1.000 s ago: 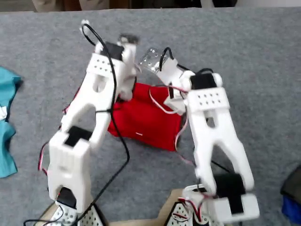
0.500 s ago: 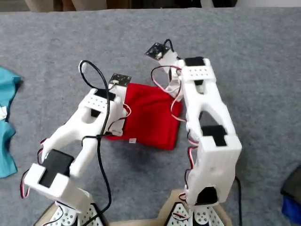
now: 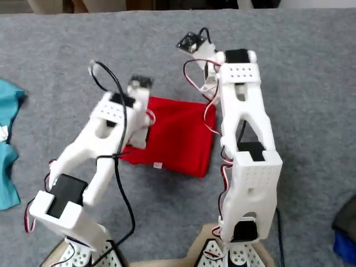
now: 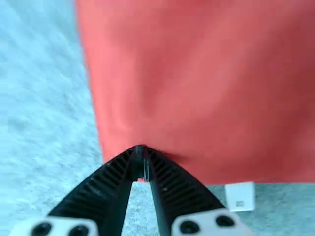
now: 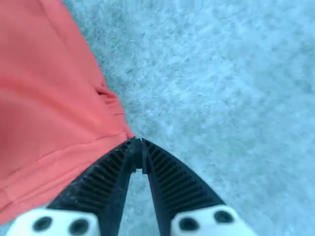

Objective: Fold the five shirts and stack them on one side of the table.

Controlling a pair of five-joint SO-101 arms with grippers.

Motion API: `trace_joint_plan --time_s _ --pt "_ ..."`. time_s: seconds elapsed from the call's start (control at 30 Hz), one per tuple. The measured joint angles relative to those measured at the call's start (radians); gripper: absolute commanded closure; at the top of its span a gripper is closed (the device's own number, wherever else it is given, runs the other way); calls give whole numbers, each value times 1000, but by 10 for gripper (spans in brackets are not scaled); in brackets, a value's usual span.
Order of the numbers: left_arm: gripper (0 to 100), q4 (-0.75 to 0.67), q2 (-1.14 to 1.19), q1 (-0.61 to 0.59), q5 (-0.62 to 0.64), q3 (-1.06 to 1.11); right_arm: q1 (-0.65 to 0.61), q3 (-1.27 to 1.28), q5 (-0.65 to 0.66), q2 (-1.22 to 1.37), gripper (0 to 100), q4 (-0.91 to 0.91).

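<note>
L gripper [image 4: 141,147] closed, empty above red shirt [image 3: 178,139] edge; R gripper [image 5: 137,141] closed at its corner, hold unclear. Any thin R pinch may slip, undoing fold.

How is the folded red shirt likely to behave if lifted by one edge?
The red shirt is thin, creased cloth, so it would probably droop and unfold rather than stay flat. Pushed, it would likely bunch against the fuzzy grey table cover instead of sliding.
</note>
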Motion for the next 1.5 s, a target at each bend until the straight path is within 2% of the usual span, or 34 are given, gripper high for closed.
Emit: trace_joint_plan --time_s 0.2,0.33,0.47,0.57,0.7,0.93,1.07,1.2,1.33,1.5 --pt "981 44 2 -54 0 -304 -21 -103 0 -126 993 172" --pt "981 -40 44 -71 0 -347 -29 -104 -18 -207 993 282" --pt "981 -157 172 -72 0 -356 -29 -57 -81 -267 993 305" --pt "981 -221 285 -72 0 -387 -58 80 -117 -308 993 256" --pt "981 -227 439 -78 0 -468 -133 370 -147 -431 993 133" --pt "981 -140 643 -98 0 -684 -210 976 -158 -766 993 -175" --pt "981 -78 724 -98 2 -815 -210 1206 -160 -799 992 -310" --pt "981 -23 787 -98 2 -930 -184 1255 -160 -732 992 -373" --pt "981 28 832 -110 2 -1023 -127 1241 -140 -615 992 -381" --pt "981 87 850 -140 2 -1119 -83 1186 -115 -591 992 -356"
